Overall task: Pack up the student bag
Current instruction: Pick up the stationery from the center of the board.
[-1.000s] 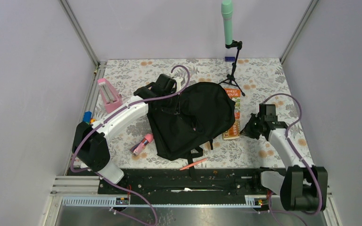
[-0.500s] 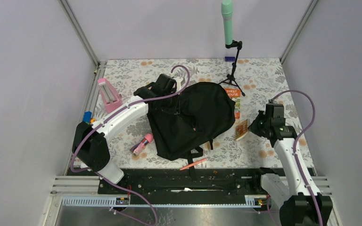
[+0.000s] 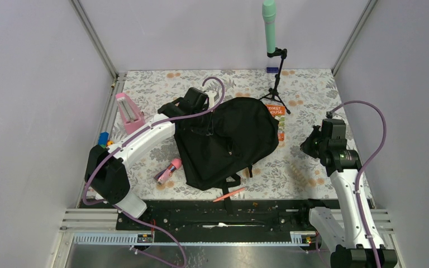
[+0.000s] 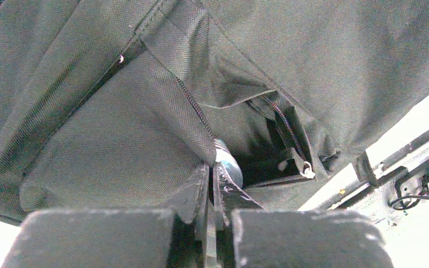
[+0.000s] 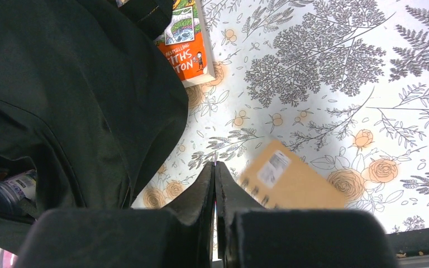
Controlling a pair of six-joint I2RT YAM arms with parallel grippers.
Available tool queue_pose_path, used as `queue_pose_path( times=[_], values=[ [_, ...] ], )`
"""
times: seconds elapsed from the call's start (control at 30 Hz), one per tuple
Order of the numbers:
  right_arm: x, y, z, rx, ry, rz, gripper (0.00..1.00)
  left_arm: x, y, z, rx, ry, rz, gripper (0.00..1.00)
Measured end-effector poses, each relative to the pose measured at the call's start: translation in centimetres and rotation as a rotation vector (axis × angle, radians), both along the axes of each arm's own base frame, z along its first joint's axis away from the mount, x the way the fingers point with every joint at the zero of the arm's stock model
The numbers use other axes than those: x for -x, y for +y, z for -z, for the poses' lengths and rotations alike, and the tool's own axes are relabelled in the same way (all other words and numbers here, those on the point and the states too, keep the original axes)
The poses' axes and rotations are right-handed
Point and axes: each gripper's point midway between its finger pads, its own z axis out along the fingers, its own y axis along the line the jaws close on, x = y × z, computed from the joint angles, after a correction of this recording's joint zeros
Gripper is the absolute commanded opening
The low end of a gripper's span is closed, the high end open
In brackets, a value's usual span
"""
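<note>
The student bag, a big black fabric backpack, lies in the middle of the floral table. My left gripper is at its upper left edge. In the left wrist view it is shut on the fabric edge of an open zip pocket, with a silvery-blue item inside. My right gripper is raised to the right of the bag, with its jaws shut. A brown spiral notebook shows blurred below it, apart from the jaws, and also in the top view.
An orange book lies partly under the bag's right edge. A pink metronome-like object, a pink tube and a pink pen lie left of and in front of the bag. A tripod with a green microphone stands behind.
My right gripper lifted the brown notebook from beside the bag and rose to the right. The notebook has now left the jaws and is blurred lower down. The left arm has not moved.
</note>
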Motion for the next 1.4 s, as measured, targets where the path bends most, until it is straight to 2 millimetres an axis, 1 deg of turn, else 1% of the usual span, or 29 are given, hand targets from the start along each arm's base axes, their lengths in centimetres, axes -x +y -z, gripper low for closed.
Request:
queue_pose_path(
  times=[0.13,0.17,0.2,0.3,0.33,0.37,0.4,0.43,0.47,0.53,0.67,0.77,0.83,0.93,1.03,1.13,1.23,1.4],
  values=[
    [-0.1,0.3,0.7,-0.008,0.030,-0.014,0.00,0.0,0.0,0.0,0.000,0.000,0.000,0.00],
    [-0.2,0.3,1.0,-0.007,0.045,-0.016,0.09,0.0,0.0,0.0,0.000,0.000,0.000,0.00],
    [-0.2,0.2,1.2,-0.005,0.057,-0.016,0.22,0.0,0.0,0.0,0.000,0.000,0.000,0.00],
    [-0.4,0.0,2.4,0.009,0.108,-0.014,0.56,0.0,0.0,0.0,0.001,-0.001,0.000,0.00],
    [-0.4,-0.1,2.9,0.017,0.125,-0.014,0.74,0.0,0.0,-0.1,0.001,-0.001,0.000,0.00],
    [-0.4,-0.2,3.2,0.016,0.139,-0.009,0.83,0.0,0.0,-0.2,0.002,-0.003,0.000,0.00],
    [-0.2,-0.3,3.8,0.024,0.158,-0.010,0.90,0.1,0.0,-0.2,0.005,-0.004,0.001,0.00],
    [0.0,-0.4,4.2,0.026,0.172,-0.001,0.96,0.1,0.0,-0.3,0.007,-0.005,0.002,0.00],
    [0.3,-0.7,4.8,0.037,0.188,0.014,0.99,0.1,0.0,-0.4,0.009,-0.006,0.003,0.00],
    [1.4,-1.5,6.2,0.061,0.234,0.057,1.00,0.2,0.0,-0.5,0.013,-0.007,0.005,0.00],
    [3.8,-3.4,8.1,0.058,0.309,0.181,1.00,0.3,-0.1,-0.7,0.017,-0.006,0.008,0.00],
    [5.3,-4.6,8.7,0.032,0.326,0.290,1.00,0.4,-0.1,-0.7,0.023,-0.002,0.011,0.00],
    [5.6,-4.7,8.8,0.010,0.329,0.323,1.00,0.4,-0.1,-0.8,0.028,0.001,0.012,0.00],
    [5.9,-3.9,9.8,-0.038,0.360,0.326,1.00,0.5,-0.1,-0.9,0.039,0.007,0.015,0.00],
    [6.6,-2.6,11.6,-0.103,0.424,0.311,0.97,0.6,-0.1,-1.0,0.046,0.011,0.015,0.00],
    [7.6,-1.2,12.9,-0.153,0.469,0.285,0.96,0.6,-0.1,-1.1,0.048,0.011,0.015,0.00],
    [8.1,0.2,13.6,-0.185,0.489,0.243,0.96,0.5,-0.1,-1.2,0.051,0.012,0.012,0.00],
    [7.6,2.3,13.8,-0.212,0.472,0.179,0.93,0.6,-0.1,-1.2,0.055,0.015,0.014,0.00]
  ],
)
